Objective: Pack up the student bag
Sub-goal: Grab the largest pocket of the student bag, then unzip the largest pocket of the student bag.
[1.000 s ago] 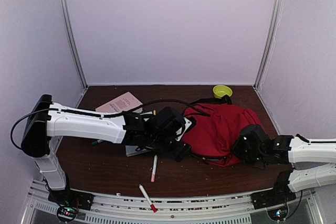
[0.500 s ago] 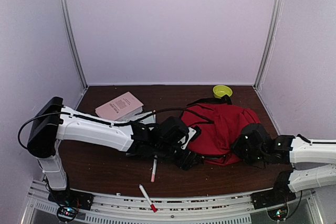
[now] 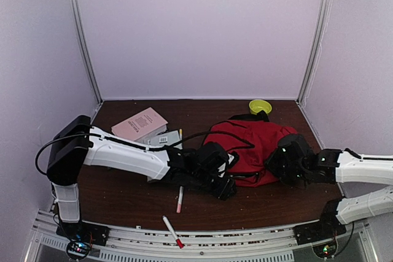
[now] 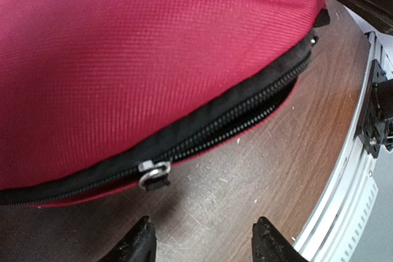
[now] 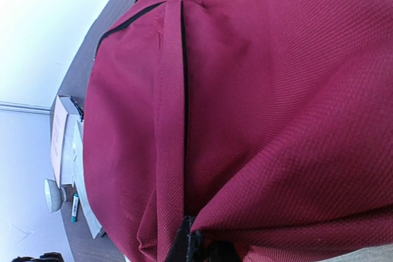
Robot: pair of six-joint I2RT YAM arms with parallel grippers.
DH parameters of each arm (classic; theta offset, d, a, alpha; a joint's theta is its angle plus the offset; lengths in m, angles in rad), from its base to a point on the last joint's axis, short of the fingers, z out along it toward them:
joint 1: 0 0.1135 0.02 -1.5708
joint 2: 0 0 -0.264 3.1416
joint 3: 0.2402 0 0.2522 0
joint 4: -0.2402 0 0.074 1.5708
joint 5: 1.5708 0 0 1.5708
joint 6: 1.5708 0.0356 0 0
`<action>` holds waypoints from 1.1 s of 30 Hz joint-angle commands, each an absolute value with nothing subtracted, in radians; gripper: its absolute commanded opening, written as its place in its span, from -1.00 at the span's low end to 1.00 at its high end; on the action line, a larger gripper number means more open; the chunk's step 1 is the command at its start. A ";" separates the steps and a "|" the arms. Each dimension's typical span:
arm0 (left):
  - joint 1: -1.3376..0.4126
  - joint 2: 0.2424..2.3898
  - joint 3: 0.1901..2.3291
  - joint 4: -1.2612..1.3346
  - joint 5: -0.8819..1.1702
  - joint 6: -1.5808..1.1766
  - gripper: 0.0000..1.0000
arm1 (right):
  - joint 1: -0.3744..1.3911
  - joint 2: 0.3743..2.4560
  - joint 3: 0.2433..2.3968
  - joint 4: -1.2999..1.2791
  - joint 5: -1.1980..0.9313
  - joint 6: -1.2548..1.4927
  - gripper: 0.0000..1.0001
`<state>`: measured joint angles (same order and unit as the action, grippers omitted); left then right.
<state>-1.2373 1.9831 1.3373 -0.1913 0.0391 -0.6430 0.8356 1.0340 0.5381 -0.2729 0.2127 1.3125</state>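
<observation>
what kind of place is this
Probably a robot test cell: white walls box in a brown table, left arm and right arm mounted at its near edge, a red backpack and book laid out.

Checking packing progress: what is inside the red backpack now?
The student bag hides its interior: its zipper gapes only slightly beside the slider, showing a dark slit. Red fabric covers any contents.

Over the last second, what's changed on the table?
The left gripper swung right and nearer, to the near edge of the backpack. It is open, just short of the zipper pull. The backpack shifted slightly left and away. The right gripper stays clamped on its right side. The pens and yellow bowl haven't moved.
</observation>
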 commanded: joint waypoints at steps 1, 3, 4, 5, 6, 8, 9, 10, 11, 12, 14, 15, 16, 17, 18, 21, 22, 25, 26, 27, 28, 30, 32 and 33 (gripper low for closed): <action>-1.238 2.001 1.378 -0.126 -0.023 -0.661 0.10 | 0.840 1.029 0.592 -0.252 0.204 1.297 -1.00; -1.236 2.016 1.407 -0.162 -0.067 -0.668 0.10 | 0.840 1.022 0.595 -0.256 0.203 1.296 -1.00; -1.236 2.018 1.416 -0.177 -0.094 -0.672 0.10 | 0.840 1.018 0.594 -0.257 0.202 1.297 -1.00; -1.236 2.018 1.416 -0.180 -0.119 -0.678 0.10 | 0.839 1.014 0.593 -0.258 0.202 1.298 -1.00; -1.235 2.017 1.413 -0.183 -0.145 -0.682 0.10 | 0.840 1.011 0.591 -0.258 0.201 1.299 -1.00; -1.235 2.016 1.409 -0.183 -0.175 -0.686 0.07 | 0.839 1.005 0.588 -0.256 0.201 1.302 -1.00; -1.235 2.018 1.407 -0.177 -0.183 -0.685 0.06 | 0.839 1.003 0.588 -0.257 0.200 1.302 -1.00; -1.234 2.021 1.407 -0.173 -0.185 -0.682 0.04 | 0.840 1.002 0.587 -0.257 0.200 1.302 -1.00; -1.232 2.027 1.413 -0.171 -0.185 -0.679 0.03 | 0.840 1.001 0.586 -0.256 0.199 1.302 -1.00; -1.232 2.031 1.421 -0.175 -0.187 -0.676 0.01 | 0.840 1.001 0.586 -0.253 0.198 1.302 -1.00; -1.230 2.040 1.429 -0.182 -0.196 -0.674 -0.04 | 0.840 0.999 0.587 -0.251 0.194 1.304 -1.00; -1.229 2.039 1.428 -0.177 -0.196 -0.672 -0.07 | 0.839 0.997 0.588 -0.250 0.193 1.306 -1.00; -1.228 2.039 1.426 -0.166 -0.190 -0.668 -0.09 | 0.840 0.996 0.589 -0.245 0.191 1.308 -1.00; -1.227 2.039 1.424 -0.154 -0.183 -0.663 -0.12 | 0.840 0.994 0.588 -0.242 0.188 1.310 -1.00; -1.227 2.040 1.424 -0.140 -0.173 -0.657 -0.16 | 0.841 0.993 0.589 -0.240 0.188 1.310 -1.00; -1.227 2.050 1.435 -0.107 -0.144 -0.642 -0.22 | 0.839 0.998 0.599 -0.236 0.185 1.308 -1.00; -1.227 2.055 1.443 -0.108 -0.139 -0.637 -0.22 | 0.840 0.998 0.604 -0.238 0.185 1.307 -1.00; -1.227 2.059 1.454 -0.105 -0.141 -0.636 -0.25 | 0.840 1.000 0.613 -0.239 0.184 1.304 -1.00; -1.227 2.060 1.455 -0.103 -0.142 -0.636 -0.34 | 0.839 0.999 0.614 -0.240 0.185 1.304 -1.00; -1.227 2.060 1.455 -0.103 -0.145 -0.636 -0.43 | 0.839 0.998 0.615 -0.240 0.186 1.304 -1.00; -1.227 2.059 1.458 -0.104 -0.148 -0.636 -0.53 | 0.840 0.999 0.616 -0.239 0.185 1.304 -1.00; -1.227 2.060 1.461 -0.109 -0.154 -0.638 -0.78 | 0.841 0.998 0.616 -0.240 0.184 1.303 -1.00; -1.227 2.058 1.466 -0.125 -0.162 -0.640 -0.96 | 0.841 0.997 0.616 -0.242 0.184 1.302 -1.00; -1.227 2.056 1.465 -0.132 -0.166 -0.643 -1.00 | 0.840 0.996 0.615 -0.245 0.185 1.302 -1.00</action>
